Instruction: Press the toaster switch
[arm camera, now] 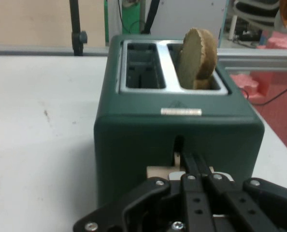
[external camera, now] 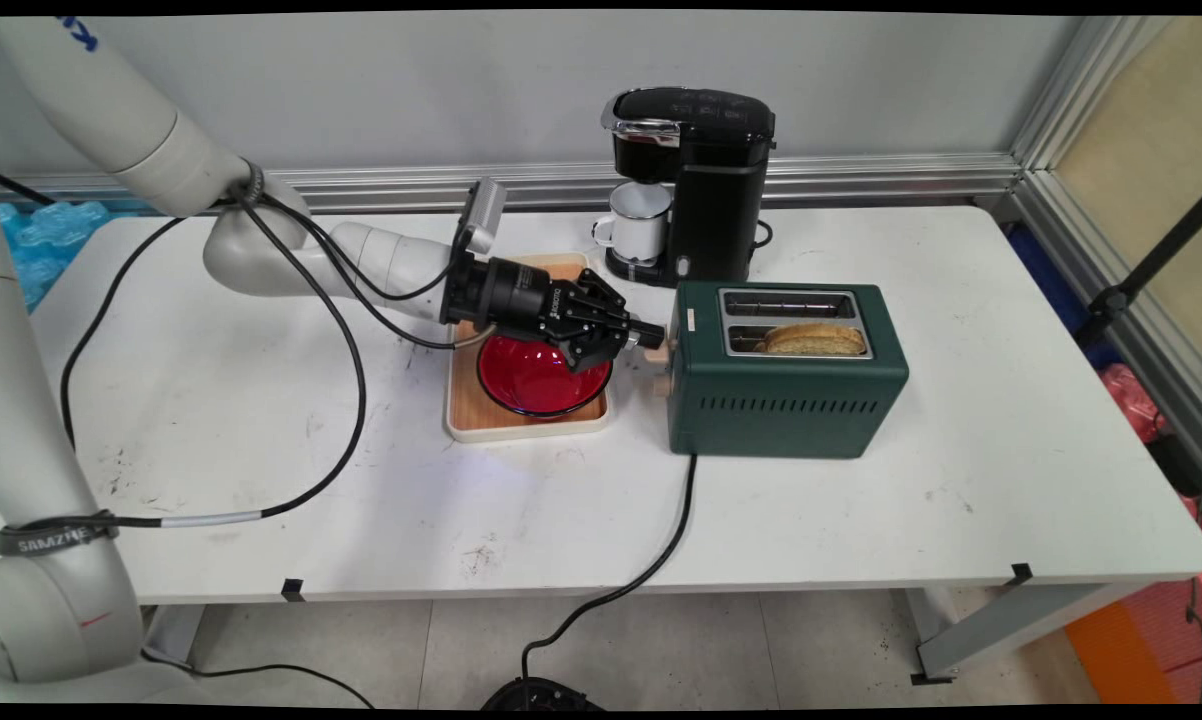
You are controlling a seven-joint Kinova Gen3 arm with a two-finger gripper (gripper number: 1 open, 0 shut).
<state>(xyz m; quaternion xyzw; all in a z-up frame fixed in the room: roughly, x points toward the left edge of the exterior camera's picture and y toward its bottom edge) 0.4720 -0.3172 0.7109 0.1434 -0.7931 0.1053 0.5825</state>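
I had the gripper [arm camera: 197, 166] low in the hand view, fingers pinched together against the toaster's pale lever [arm camera: 164, 172]. That small knob looked stiff and spring-loaded; I judged it best pressed from above. Just behind, the green toaster [external camera: 786, 400], centre-right in the main view, seemed heavy and steady. Beyond, a slice of bread [arm camera: 197, 57], light and crumbly, stood in the right-hand slot.

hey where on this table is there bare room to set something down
Bare room: the whole stretch right of the green toaster, and the front strip by the near edge. Left of the wooden tray only the black cable loops across. Crowded: the middle, where the hand, toaster, tray and coffee maker cluster.
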